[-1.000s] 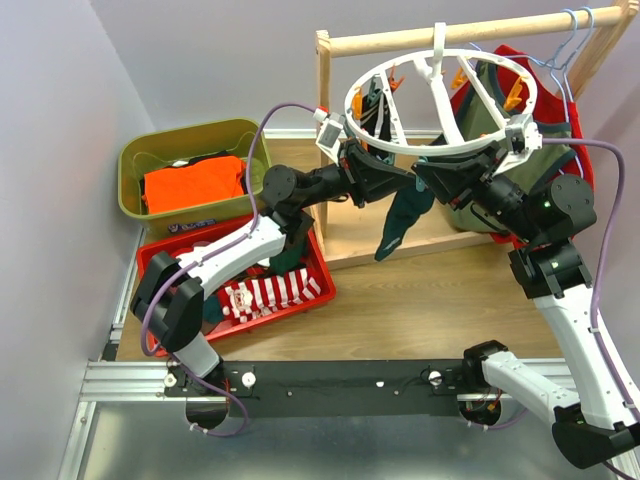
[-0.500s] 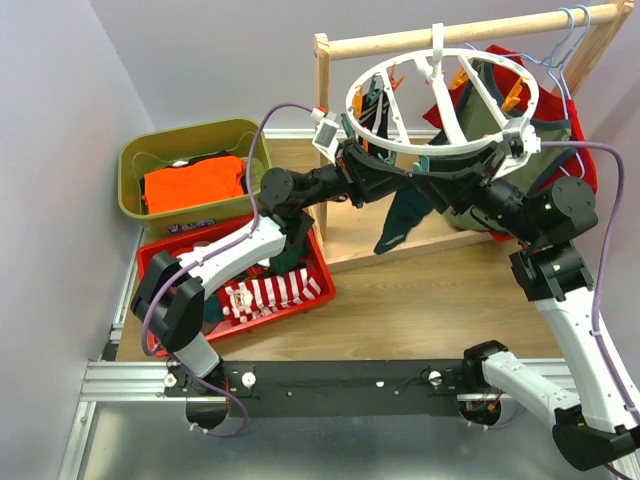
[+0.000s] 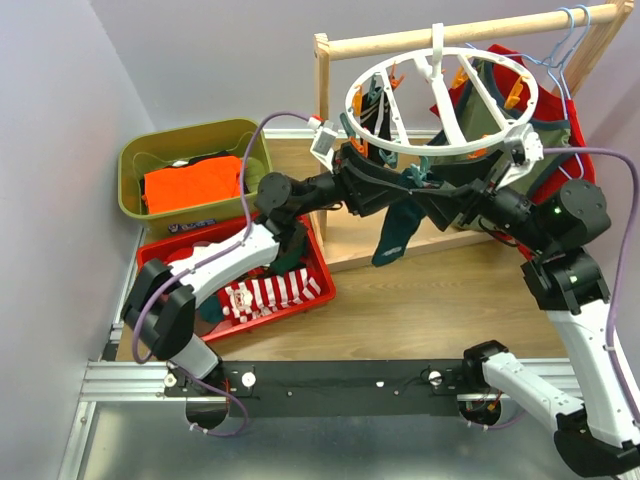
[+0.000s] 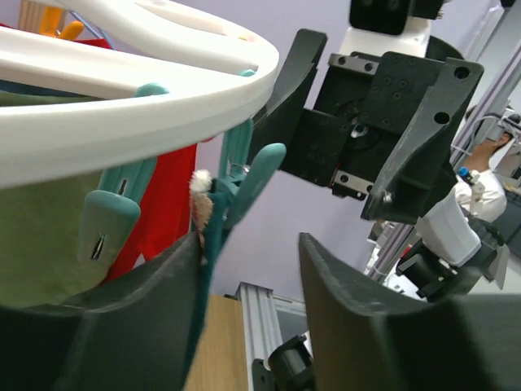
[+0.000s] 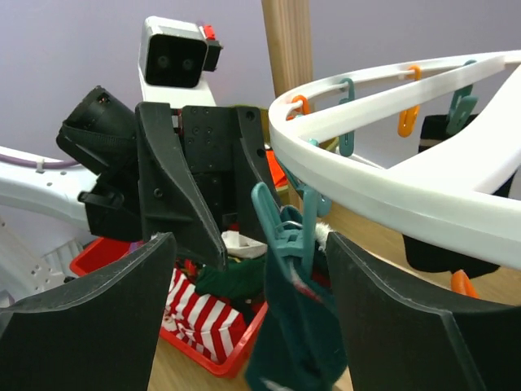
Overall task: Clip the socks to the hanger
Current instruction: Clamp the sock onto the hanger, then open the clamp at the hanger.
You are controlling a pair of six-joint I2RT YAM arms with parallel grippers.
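The white ring hanger (image 3: 440, 100) hangs from the wooden rack's rail. A dark teal sock (image 3: 395, 232) dangles from a teal clip (image 5: 281, 232) on the ring's near rim. My left gripper (image 3: 392, 190) reaches in from the left, open; in its wrist view the sock (image 4: 205, 244) lies against the left finger, below the clip (image 4: 244, 175). My right gripper (image 3: 440, 200) faces it from the right, open, with the clip and the sock (image 5: 297, 342) between its spread fingers. More socks, one red-and-white striped (image 3: 265, 295), lie in the red tray (image 3: 320, 285).
A green bin (image 3: 135, 160) with a folded orange garment (image 3: 192, 182) stands at the back left. The wooden rack (image 3: 325, 110) stands behind both grippers. Olive and red shirts (image 3: 490, 95) hang on light-blue hangers (image 3: 572, 40) at the right of the rail.
Both grippers have opened. The teal sock now hangs from the clip alone. The right arm has drawn back a little to the right.
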